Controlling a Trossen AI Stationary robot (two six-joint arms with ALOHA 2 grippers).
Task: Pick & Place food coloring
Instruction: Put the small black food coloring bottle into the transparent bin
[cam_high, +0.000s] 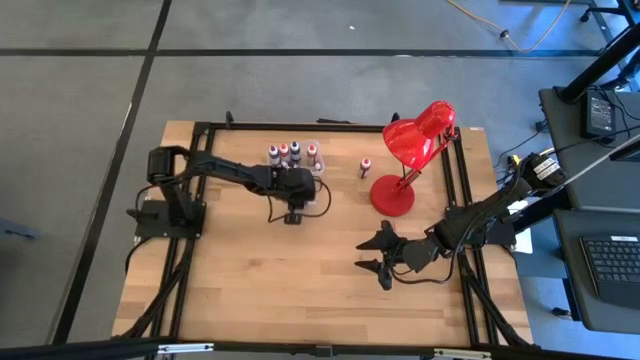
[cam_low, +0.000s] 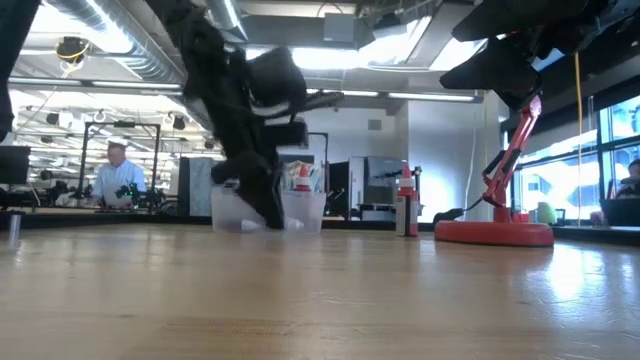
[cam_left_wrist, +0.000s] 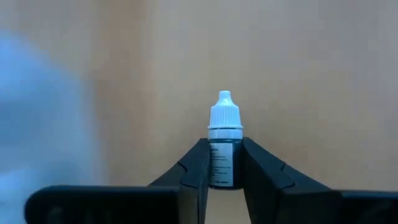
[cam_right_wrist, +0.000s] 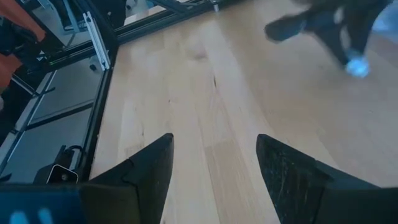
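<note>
Left pincer (cam_left_wrist: 224, 180) around bottle (cam_left_wrist: 224, 149) (tipped over)

Grey carpet floor (cam_high: 80, 150) crossed by dark lines around wooden bench (cam_high: 300, 290). Ceiling strip lights (cam_low: 300, 60), exposed ducts (cam_low: 110, 30). Bright windows (cam_low: 610, 150) at side. Seated person (cam_low: 118, 178) at distant desks.

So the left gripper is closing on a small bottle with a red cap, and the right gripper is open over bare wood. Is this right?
Not quite: the cap is white, not red. The left wrist view shows the left gripper closing on the small bottle, which is dark with a white cap. The rest stands: the right gripper is open over bare wood.
</note>
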